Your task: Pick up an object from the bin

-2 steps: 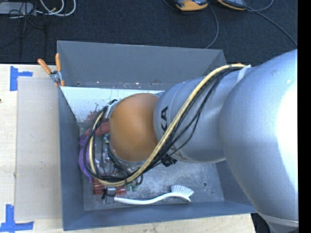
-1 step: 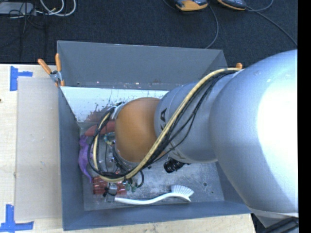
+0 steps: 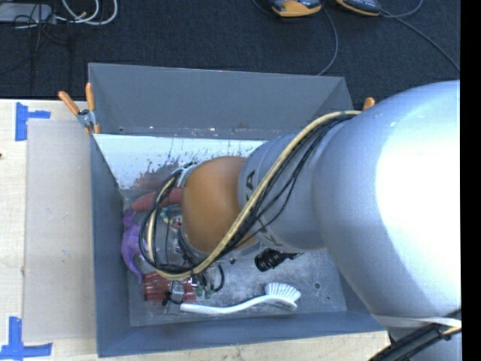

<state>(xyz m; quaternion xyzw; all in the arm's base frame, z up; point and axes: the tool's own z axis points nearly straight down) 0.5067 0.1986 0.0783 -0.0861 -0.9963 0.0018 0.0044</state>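
Note:
My gripper (image 3: 180,283) reaches down into the bin's left front part, largely covered by the wrist's orange dome and cables. Right beside its lower end lies a dark red boxy thing (image 3: 155,286) near the front left corner. A white long-handled brush (image 3: 252,300) lies along the front wall, its bristle head to the right and its handle end running under the gripper. A purple soft thing (image 3: 131,241) lies against the left wall, just left of the gripper.
A pinkish-red thing (image 3: 150,198) lies at the back left, partly under the cables. A small black object (image 3: 267,260) sits on the bin floor right of the dome. The arm covers the bin's right half and much of its middle.

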